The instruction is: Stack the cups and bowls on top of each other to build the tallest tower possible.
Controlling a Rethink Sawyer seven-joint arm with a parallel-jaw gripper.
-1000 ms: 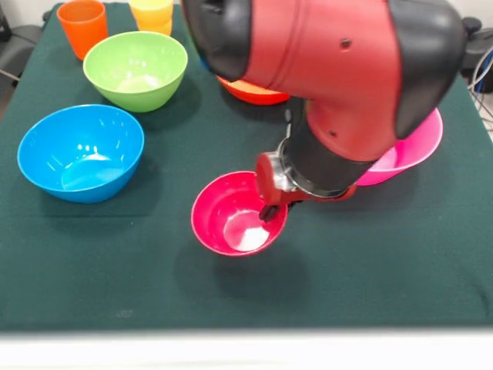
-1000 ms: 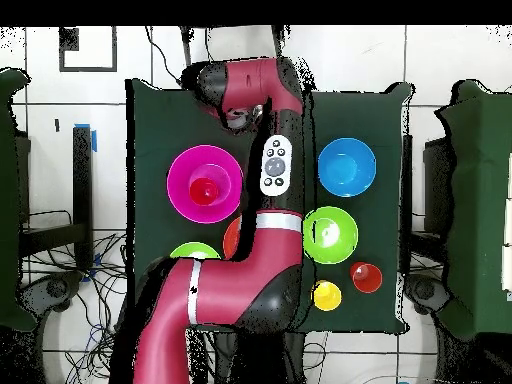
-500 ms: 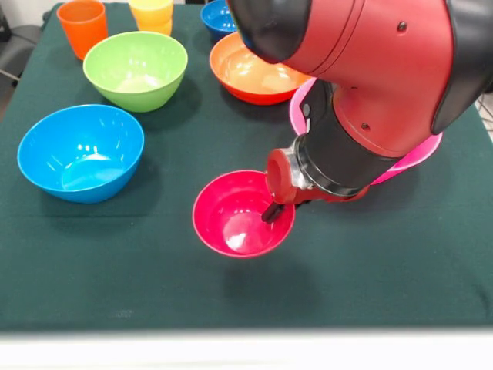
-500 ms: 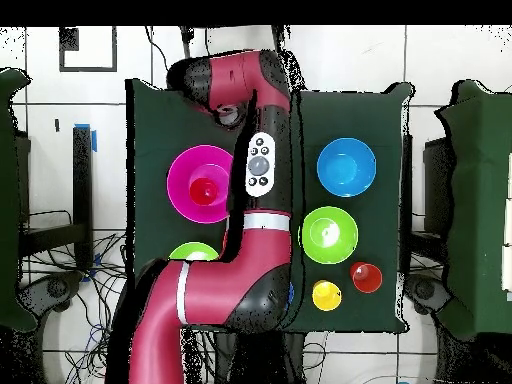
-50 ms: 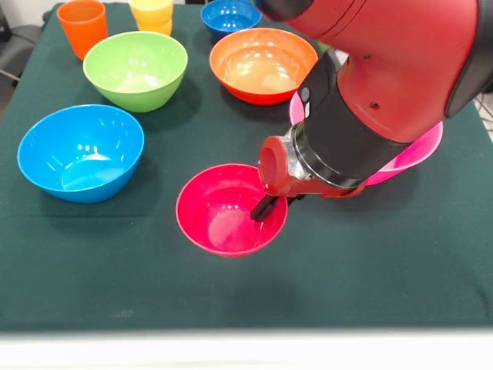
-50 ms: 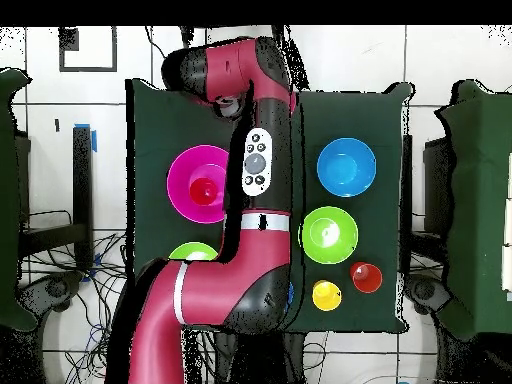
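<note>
The small glossy crimson plastic bowl [image 5: 231, 209] is mouth-up, held in the air above the dark green bench [image 5: 92, 262] near its front edge, and the red arm's pincer [image 5: 264, 206] reaches down over the bowl's right rim, with one dark fingertip [image 5: 262, 209] showing inside the wall. It is gripping that rim. The bowl has no long axis to speak of; its opening points straight up. The big pink plastic bowl [image 5: 416, 150] lies just behind and to the right of the wrist, mostly hidden by it, and the overhead view shows the red plastic tumbler [image 6: 203, 190] standing in its middle. By my reckoning the coming move is a short carry back-right onto that tumbler.
</note>
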